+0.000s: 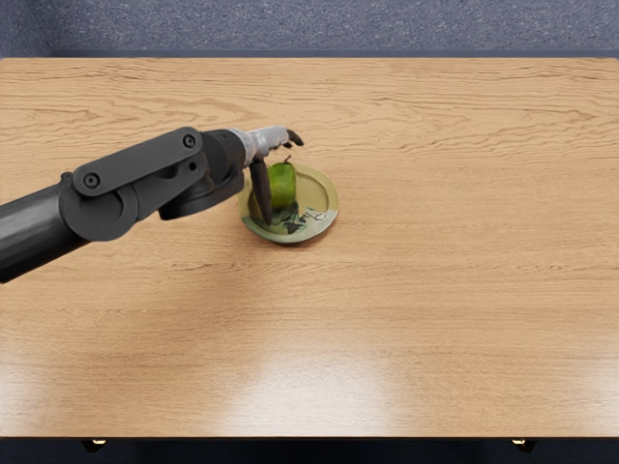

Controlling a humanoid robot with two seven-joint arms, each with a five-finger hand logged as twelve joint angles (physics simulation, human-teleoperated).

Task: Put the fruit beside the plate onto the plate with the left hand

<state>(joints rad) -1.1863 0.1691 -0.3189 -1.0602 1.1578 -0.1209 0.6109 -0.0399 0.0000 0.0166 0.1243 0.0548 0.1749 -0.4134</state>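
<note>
— Fruit [281, 184] on the plate [332, 203] yet, would you say?

— It sits inside the plate's rim, toward the back left. It's green, with a little stem pointing up. Whether its underside rests on the plate or hangs just above it, I can't make out from here.

— And the left hand [263, 159]?

— Right at it, close against the fruit's left side, with the dark arm [126, 184] reaching in over the tabletop [435, 290]. Whether it's clamped on or let go, I cannot tell; this angle doesn't show it.

— How do you reckon that fruit handles?

— Light, I'd guess, and firm enough to take a squeeze without bruising much. The skin looks smooth and glossy, so it's likely a bit slippery. It's rounded too, so it may roll if it's set down off balance.

— Where would you take hold?

— Around the widest part, from opposite sides, well below the stem. The stem looks too thin to trust.

— And the plate?

— Shallow, with a low rim. I doubt it would stop a rolling fruit, and it looks light enough to slide if the hand nudges it. I'd want the fruit sitting upright near the middle, and the hand drawn off gently without brushing it.

— Other arm?

— Not in sight.
</note>
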